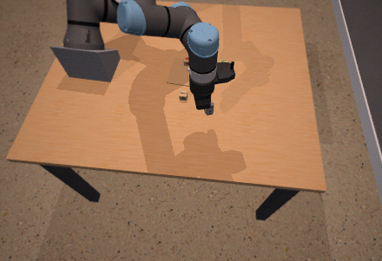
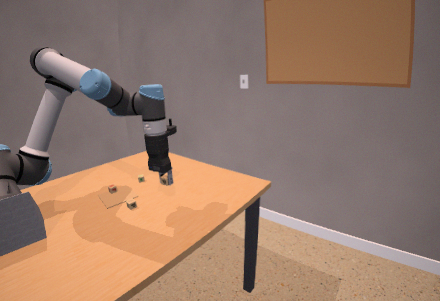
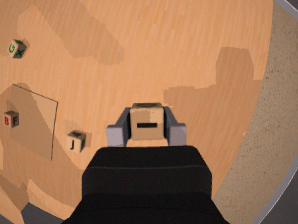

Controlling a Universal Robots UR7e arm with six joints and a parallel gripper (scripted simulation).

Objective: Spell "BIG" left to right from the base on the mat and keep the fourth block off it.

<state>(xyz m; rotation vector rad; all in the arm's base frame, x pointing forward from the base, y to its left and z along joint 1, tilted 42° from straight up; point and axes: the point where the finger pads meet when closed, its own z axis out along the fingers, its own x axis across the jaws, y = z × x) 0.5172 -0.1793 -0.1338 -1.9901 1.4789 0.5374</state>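
My gripper (image 1: 208, 111) hangs above the table, to the right of the mat, and is shut on a tan block (image 3: 147, 124) with a dark mark on its face. The held block also shows in the exterior view (image 2: 165, 180). The thin brown mat (image 3: 27, 123) (image 2: 117, 197) lies flat on the table. A block with a red letter (image 3: 11, 119) sits on the mat. A block with a black letter (image 3: 77, 140) (image 1: 183, 95) lies just off the mat's edge. A block with a green letter (image 3: 16, 48) lies off the mat, further away (image 2: 141, 178).
The grey robot base box (image 1: 86, 63) stands at the table's left rear. The table's edge (image 3: 262, 156) runs close to the right of the gripper in the wrist view, with floor beyond it.
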